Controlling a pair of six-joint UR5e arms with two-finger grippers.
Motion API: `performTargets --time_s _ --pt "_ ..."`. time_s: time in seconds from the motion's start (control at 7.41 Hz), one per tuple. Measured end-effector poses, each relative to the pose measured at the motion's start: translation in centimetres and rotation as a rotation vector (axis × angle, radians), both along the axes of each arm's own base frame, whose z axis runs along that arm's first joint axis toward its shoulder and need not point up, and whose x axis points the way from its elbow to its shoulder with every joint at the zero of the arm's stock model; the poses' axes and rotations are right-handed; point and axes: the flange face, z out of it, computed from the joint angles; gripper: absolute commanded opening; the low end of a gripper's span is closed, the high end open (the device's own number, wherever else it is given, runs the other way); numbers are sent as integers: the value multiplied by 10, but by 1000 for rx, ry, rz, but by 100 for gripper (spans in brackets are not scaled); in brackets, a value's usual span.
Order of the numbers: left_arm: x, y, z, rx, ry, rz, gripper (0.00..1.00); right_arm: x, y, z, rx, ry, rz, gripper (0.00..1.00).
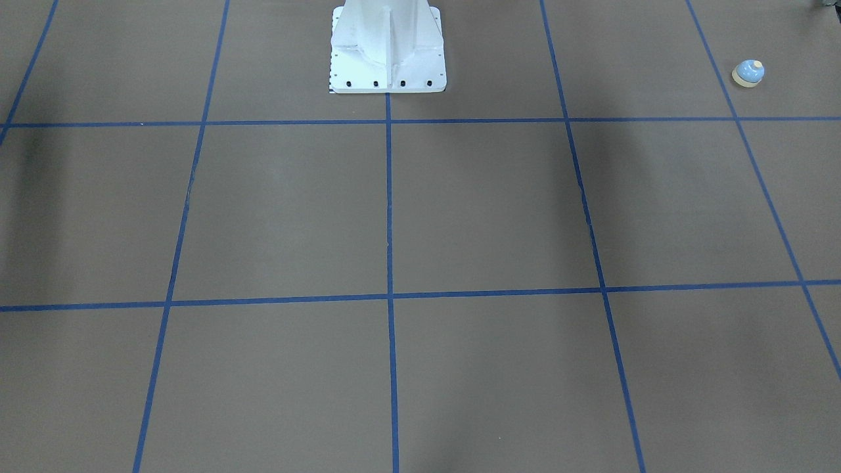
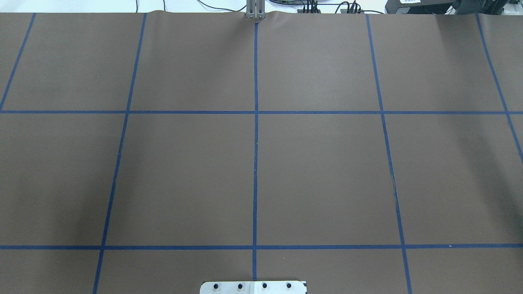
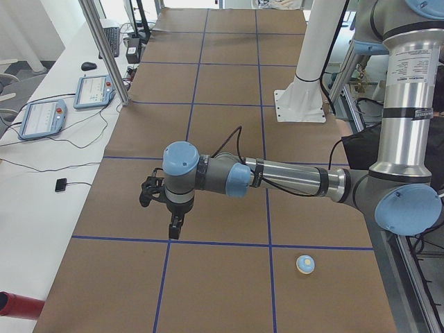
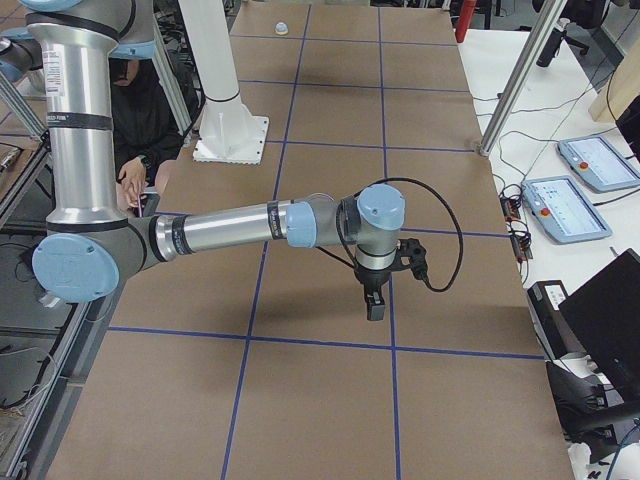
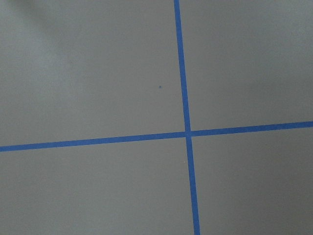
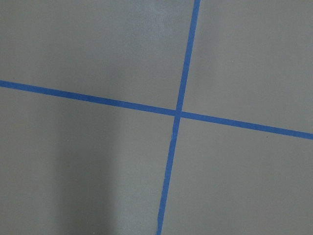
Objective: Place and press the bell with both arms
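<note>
The brown table [image 2: 327,171] carries a grid of blue tape lines [image 2: 255,163]. A white bolted base plate [image 2: 253,288] sits at its near edge, and cables [image 2: 311,7] lie beyond the far edge.

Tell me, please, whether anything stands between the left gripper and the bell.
Nothing visible does: only bare brown table with blue tape lines lies between the left gripper and the bell.

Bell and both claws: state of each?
Bell: upright on the table, untouched, clear of both claws.
Left claw: points down above the table, away from bell; open or shut, cannot tell.
Right claw: points down above the table; open or shut, cannot tell.
</note>
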Motion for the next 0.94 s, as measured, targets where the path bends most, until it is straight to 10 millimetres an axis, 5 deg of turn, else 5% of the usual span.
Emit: performTargets --time_s 0.54,0.94 --pt "60 8 19 -14 -7 121 100 0 1 4 -5 1 -6 100" --pt "93 74 82 -155 -10 213 100 0 3 8 -12 1 -8 100"
